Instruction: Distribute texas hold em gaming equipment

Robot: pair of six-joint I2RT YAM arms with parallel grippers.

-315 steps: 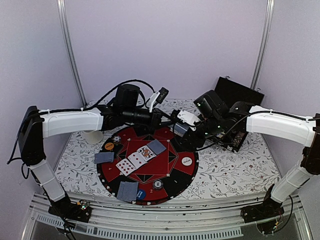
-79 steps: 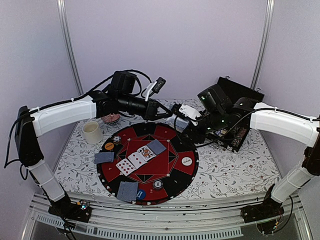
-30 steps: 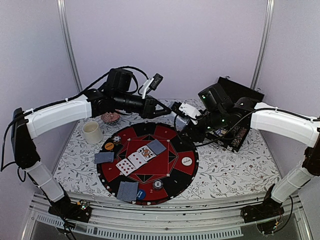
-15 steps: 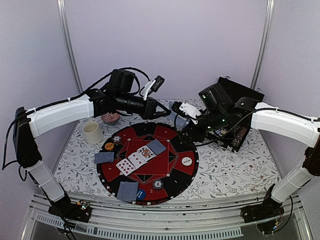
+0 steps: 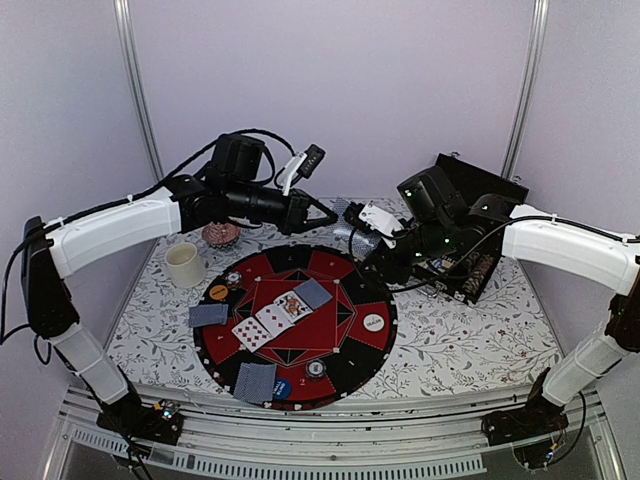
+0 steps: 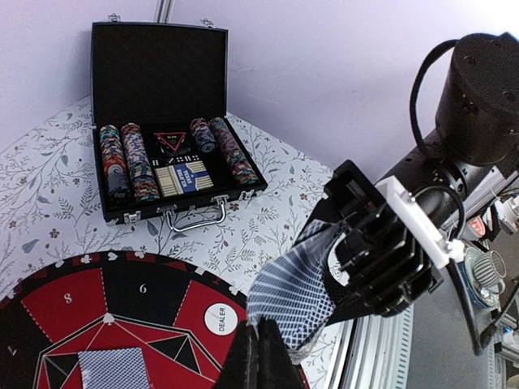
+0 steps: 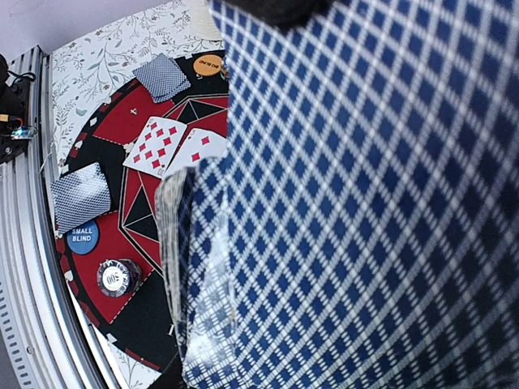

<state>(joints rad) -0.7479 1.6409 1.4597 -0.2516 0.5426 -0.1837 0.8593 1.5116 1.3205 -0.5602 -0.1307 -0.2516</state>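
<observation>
Card deck (image 7: 173, 267) clamped in the right gripper (image 6: 339, 247), top card (image 6: 288, 296) nipped by the left gripper (image 6: 253, 347)
Both claws meet in the air over the far rim of the round poker mat (image 5: 350, 345); the left fingers (image 6: 242, 361) are pressed together on the lower edge of that bent, blue-backed card. Face-up cards (image 5: 268, 320) lie mid-mat, and the open chip case (image 6: 162, 81) sits beyond on the floral tablecloth (image 5: 460, 340)
</observation>
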